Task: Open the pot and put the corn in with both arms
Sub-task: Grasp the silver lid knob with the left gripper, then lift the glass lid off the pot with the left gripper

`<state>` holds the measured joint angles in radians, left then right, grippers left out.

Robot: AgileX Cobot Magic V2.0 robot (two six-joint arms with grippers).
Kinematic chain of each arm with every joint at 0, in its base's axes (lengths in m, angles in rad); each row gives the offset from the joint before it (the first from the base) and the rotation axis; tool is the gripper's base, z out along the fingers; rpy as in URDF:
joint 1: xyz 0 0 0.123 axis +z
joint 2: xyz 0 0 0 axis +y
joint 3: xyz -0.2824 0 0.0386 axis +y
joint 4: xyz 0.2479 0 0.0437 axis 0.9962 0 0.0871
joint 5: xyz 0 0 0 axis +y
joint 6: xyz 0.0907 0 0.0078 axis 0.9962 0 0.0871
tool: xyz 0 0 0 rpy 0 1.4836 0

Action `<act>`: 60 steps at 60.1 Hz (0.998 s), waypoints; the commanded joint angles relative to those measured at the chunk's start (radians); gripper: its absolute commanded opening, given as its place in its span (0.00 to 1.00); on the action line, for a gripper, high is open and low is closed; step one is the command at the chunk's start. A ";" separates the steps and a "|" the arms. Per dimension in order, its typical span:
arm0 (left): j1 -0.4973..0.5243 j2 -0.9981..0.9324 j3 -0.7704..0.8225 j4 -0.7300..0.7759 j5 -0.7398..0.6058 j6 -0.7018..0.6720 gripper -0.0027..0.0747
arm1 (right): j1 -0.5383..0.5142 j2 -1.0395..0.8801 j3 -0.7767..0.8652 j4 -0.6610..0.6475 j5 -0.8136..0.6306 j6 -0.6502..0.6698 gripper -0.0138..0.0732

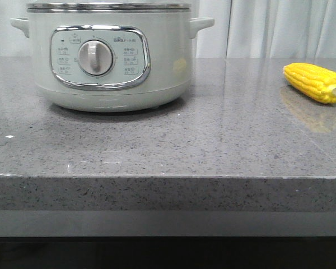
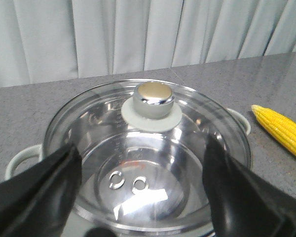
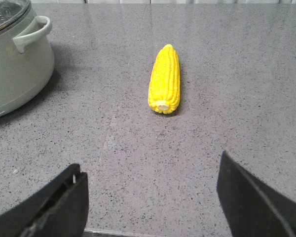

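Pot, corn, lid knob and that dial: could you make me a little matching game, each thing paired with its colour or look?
Things:
1. pot
2. corn
3. lid knob
4. dial

Looks:
A. bright yellow, lying on the grey counter
B. shiny chrome, on top of the glass lid
C. pale grey-green, with two side handles
D. white, in the middle of the control panel

Pairs: 1-C, 2-A, 3-B, 4-D

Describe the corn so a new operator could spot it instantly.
Start at the big pale grey-green pot on the grey stone table. Look toward its right side: the corn lies alone on the bare surface. It is the only bright yellow thing, a small kernelled cob with a pale stub end.
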<state>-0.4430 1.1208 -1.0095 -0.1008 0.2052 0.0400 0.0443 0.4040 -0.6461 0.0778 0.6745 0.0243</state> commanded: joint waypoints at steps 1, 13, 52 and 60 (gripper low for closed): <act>-0.019 0.063 -0.103 -0.011 -0.096 -0.001 0.70 | -0.002 0.015 -0.029 0.002 -0.088 -0.006 0.80; -0.019 0.225 -0.266 -0.051 -0.098 -0.001 0.70 | -0.002 0.015 -0.029 0.002 -0.102 -0.006 0.80; -0.019 0.527 -0.464 -0.052 -0.133 -0.003 0.70 | -0.002 0.015 -0.029 0.002 -0.107 -0.006 0.80; -0.019 0.544 -0.464 -0.052 -0.133 -0.003 0.68 | -0.002 0.015 -0.029 0.002 -0.107 -0.006 0.80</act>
<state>-0.4539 1.6994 -1.4371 -0.1438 0.1437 0.0400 0.0443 0.4040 -0.6461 0.0778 0.6558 0.0223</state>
